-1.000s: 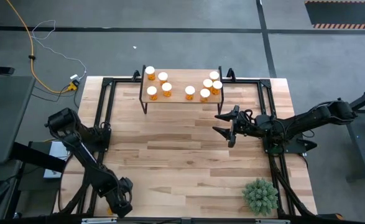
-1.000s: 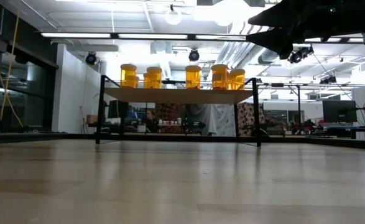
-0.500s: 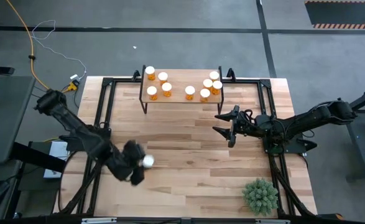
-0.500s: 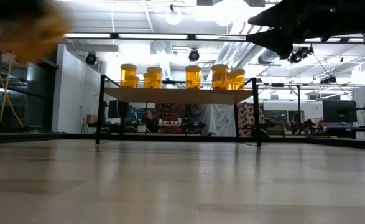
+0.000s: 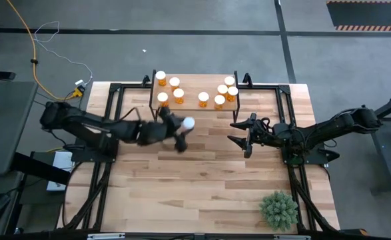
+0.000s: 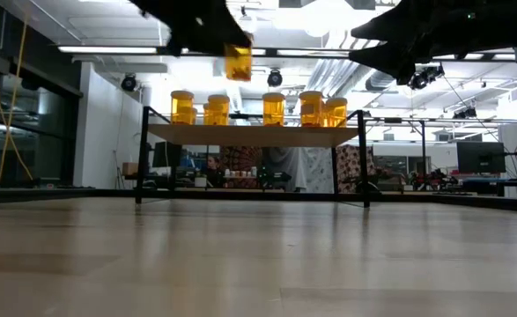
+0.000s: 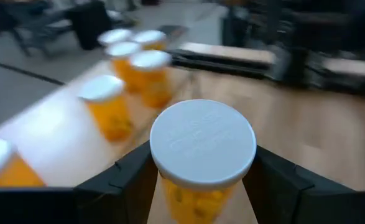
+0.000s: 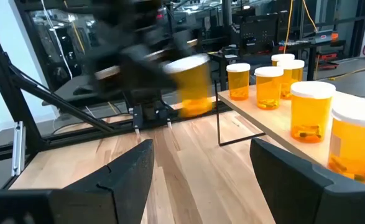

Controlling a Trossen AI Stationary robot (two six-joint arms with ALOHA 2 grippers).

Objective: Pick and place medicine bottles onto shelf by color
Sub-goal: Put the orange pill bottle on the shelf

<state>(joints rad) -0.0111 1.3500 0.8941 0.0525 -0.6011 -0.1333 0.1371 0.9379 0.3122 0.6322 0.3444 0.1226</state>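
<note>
Transport step was in hand: the left gripper [image 5: 180,133], clamped on a capped bottle [image 5: 188,123], held it above the table just in front of the shelf [image 5: 192,107]. The right gripper [image 5: 243,135] waited open beside the shelf. Next move, by judgement, called for lowering the bottle onto bare board between the two bottle groups.

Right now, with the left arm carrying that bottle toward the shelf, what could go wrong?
1. The left gripper holds the carried bottle just below its cap; a knock might tilt it or work it loose.
2. The shelf already holds nine bottles in two clusters, so setting this one down could topple a neighbour, such as the front bottle nearest the gripper.
3. The right gripper waits open near the shelf's front right corner, so the arms could crowd each other.
</note>
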